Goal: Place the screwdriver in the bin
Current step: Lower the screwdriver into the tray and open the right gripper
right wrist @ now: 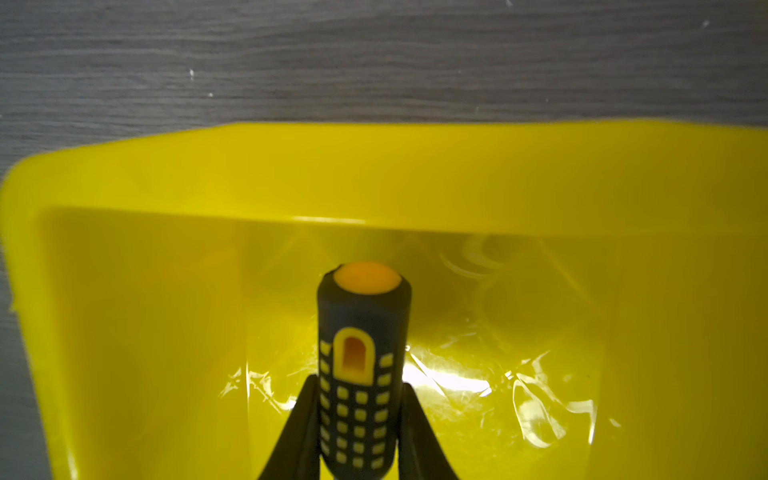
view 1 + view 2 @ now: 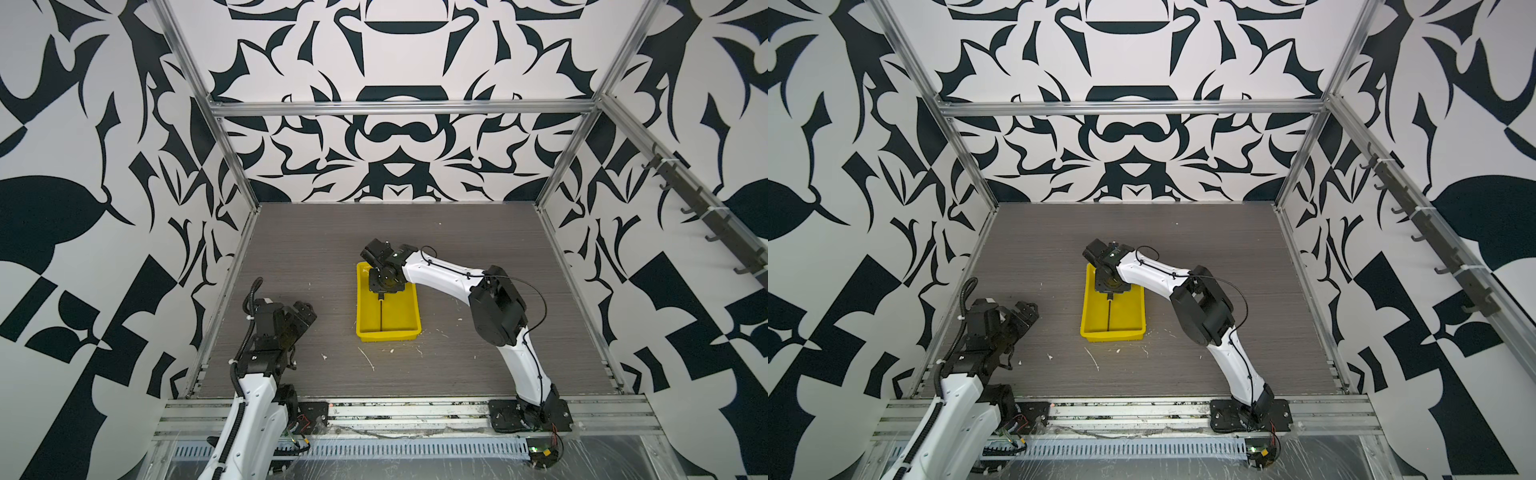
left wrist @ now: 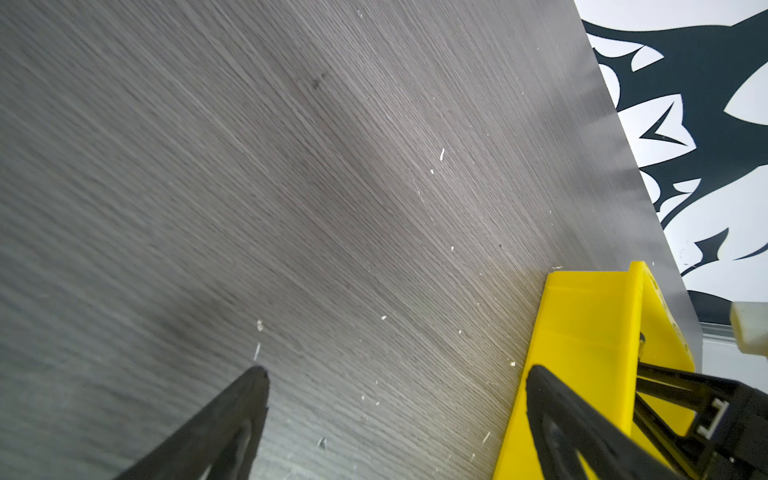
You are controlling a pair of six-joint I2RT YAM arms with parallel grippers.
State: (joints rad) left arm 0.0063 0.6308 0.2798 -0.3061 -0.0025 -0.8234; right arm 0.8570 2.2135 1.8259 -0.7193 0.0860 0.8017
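Observation:
The yellow bin (image 2: 388, 334) (image 2: 1113, 334) stands mid-table in both top views. My right gripper (image 2: 384, 282) (image 2: 1111, 284) hangs over its far end, shut on the screwdriver's black, yellow-dotted handle (image 1: 361, 316). The right wrist view shows both fingers of that gripper (image 1: 359, 382) pressed to the handle's sides inside the bin (image 1: 374, 174). The thin dark shaft (image 2: 380, 313) (image 2: 1108, 316) runs along the bin toward its near wall; contact with the floor is unclear. My left gripper (image 2: 305, 311) (image 3: 397, 372) is open and empty over the table, left of the bin (image 3: 582, 324).
White scraps (image 2: 368, 359) lie on the grey wood-grain table (image 2: 311, 257) in front of and beside the bin. Crinkled clear film (image 1: 498, 386) lines the bin's floor. Aluminium frame rails (image 2: 399, 409) and patterned walls enclose the table.

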